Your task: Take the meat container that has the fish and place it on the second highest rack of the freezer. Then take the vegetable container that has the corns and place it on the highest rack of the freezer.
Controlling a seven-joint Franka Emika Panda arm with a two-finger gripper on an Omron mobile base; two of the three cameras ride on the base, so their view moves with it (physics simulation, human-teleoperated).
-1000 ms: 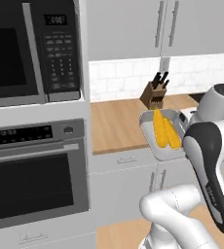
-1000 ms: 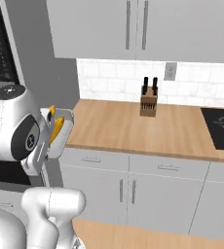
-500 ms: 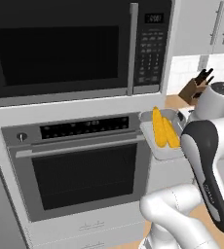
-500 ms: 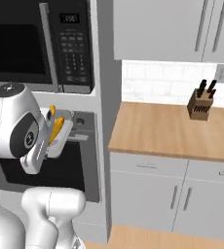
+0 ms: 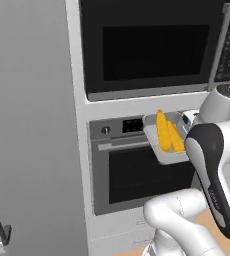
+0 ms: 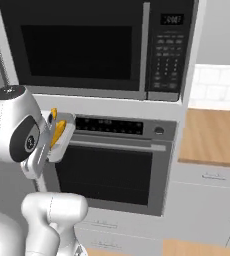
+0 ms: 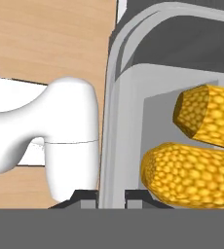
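No readable text is showing anywhere. The microwave [image 6: 94, 50] is carrying a small lit display [image 6: 171, 19] at the top of its control panel in the right base view; pale digits are glowing there but blurring too much to read. Keypad buttons [image 6: 167, 60] below it are showing faint marks, none legible. The wall oven [image 6: 114, 165] is showing a dark control strip [image 6: 108, 124] with tiny pale markings, also unreadable. The vegetable container [image 5: 166, 140] and the corns [image 5: 168, 133] are bearing no label.
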